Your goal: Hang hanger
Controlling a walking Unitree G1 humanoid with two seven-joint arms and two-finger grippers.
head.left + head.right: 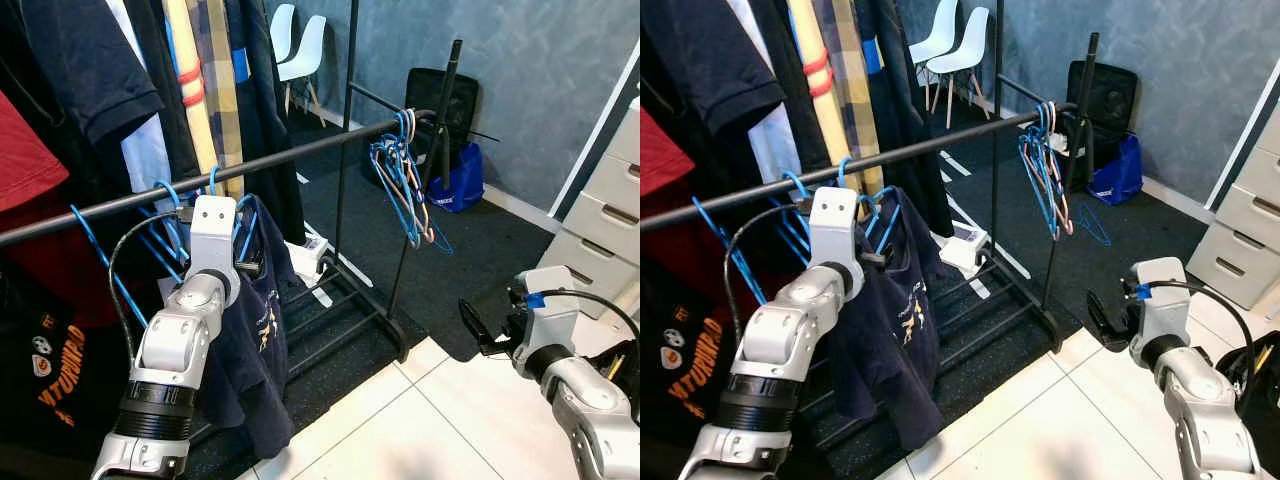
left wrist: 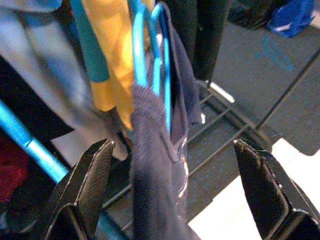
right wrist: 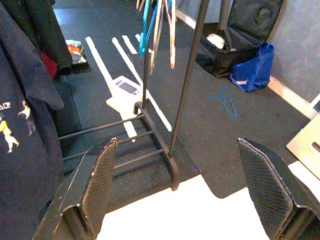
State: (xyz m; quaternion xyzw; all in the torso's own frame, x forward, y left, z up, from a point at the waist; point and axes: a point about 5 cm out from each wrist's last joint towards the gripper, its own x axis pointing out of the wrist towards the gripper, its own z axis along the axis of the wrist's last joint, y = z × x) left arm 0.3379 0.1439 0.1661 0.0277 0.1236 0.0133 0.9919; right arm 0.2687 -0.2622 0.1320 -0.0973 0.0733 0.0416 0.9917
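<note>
Left gripper [image 2: 170, 195], jaws released, sits just beside the shirt [image 1: 262, 350] whose blue hanger [image 2: 150, 55] hooks the rail [image 1: 290, 158]. Hanging looks done; next, withdraw. Right gripper [image 3: 182, 187] idles open, near right.

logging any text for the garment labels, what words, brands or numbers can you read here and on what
Black garment at the rack's left end: orange lettering, partly cut off, too distorted to quote.
Navy t-shirt on the blue hanger before the left gripper: a small printed graphic of figures, no readable words.
Blue bag by the wall: no readable marking.
White device on the floor under the clothes rail: too small to read.
</note>
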